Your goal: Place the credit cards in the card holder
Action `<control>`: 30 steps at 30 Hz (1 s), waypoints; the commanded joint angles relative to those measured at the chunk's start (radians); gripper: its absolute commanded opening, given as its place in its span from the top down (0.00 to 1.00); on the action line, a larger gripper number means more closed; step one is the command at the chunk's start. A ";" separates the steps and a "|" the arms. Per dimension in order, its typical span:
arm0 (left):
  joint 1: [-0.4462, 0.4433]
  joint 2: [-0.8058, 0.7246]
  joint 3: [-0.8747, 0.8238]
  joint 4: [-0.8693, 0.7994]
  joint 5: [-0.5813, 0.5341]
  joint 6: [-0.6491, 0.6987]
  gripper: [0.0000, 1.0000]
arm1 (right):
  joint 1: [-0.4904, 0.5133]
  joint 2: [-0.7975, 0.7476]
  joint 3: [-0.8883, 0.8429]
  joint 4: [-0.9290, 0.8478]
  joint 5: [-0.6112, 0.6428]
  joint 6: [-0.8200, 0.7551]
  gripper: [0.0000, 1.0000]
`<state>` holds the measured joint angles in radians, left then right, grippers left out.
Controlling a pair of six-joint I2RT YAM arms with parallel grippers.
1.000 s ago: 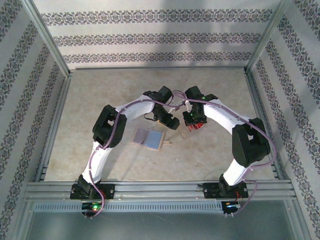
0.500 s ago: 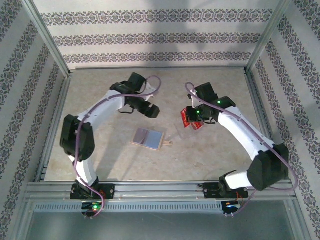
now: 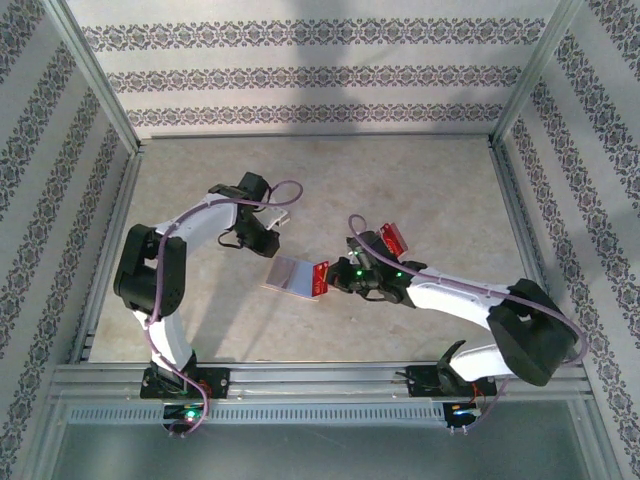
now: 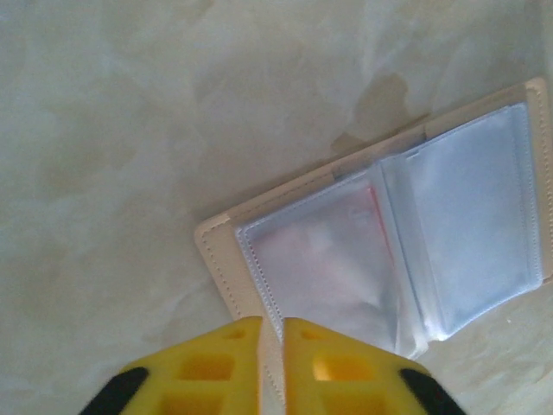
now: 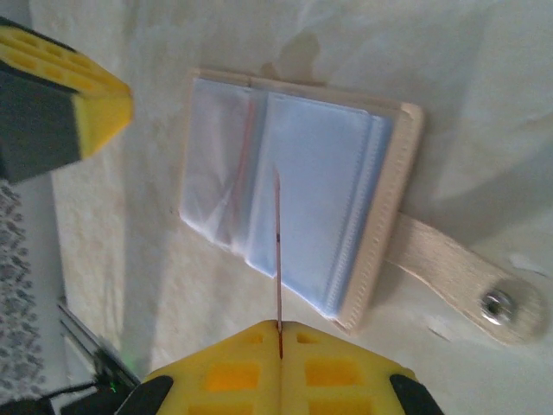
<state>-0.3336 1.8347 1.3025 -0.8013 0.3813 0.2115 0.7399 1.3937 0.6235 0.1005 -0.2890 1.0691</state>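
A pale marbled table [image 3: 420,180] is enclosed by patterned walls [image 3: 320,75]. From above, the card holder [image 3: 295,276] is seen lying open just toward 7 o'clock of the table's middle. The left gripper [image 3: 268,247] is set at its 11 o'clock corner, probably to pin it down. The right gripper [image 3: 333,278] is brought in from 3 o'clock with a red card [image 3: 321,278]. A second red card [image 3: 393,238] is seen at 2 o'clock, beside the right arm.

At the left wrist, the yellow fingers [image 4: 251,346] are drawn nearly together with nothing between them. They are placed over the holder's tan border at 6 o'clock. A reddish sheen is faintly seen on the near clear pocket [image 4: 320,251].

At the right wrist, the jaws are clamped on the card, held edge-on and pointed toward 12 o'clock over the open pockets, evidently so it can be slid in. The snap tab [image 5: 467,277] is left lying flat at 4 o'clock.
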 commanded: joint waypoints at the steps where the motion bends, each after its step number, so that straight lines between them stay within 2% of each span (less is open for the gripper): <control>1: -0.006 0.040 0.011 -0.029 0.026 0.015 0.88 | 0.017 0.054 -0.044 0.258 0.059 0.156 1.00; 4: -0.007 0.056 -0.002 -0.015 0.014 0.005 0.88 | 0.029 0.103 -0.033 0.313 0.035 0.173 1.00; 14: -0.015 0.111 -0.032 0.001 0.009 -0.006 0.85 | 0.060 0.202 0.037 0.298 -0.018 0.168 1.00; 30: -0.022 0.131 -0.031 0.007 -0.016 -0.005 0.85 | 0.083 0.252 0.009 0.337 -0.032 0.204 1.00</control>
<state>-0.3393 1.9274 1.2793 -0.7971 0.3908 0.2092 0.8097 1.6283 0.6456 0.4046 -0.3153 1.2552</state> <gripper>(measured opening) 0.152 0.051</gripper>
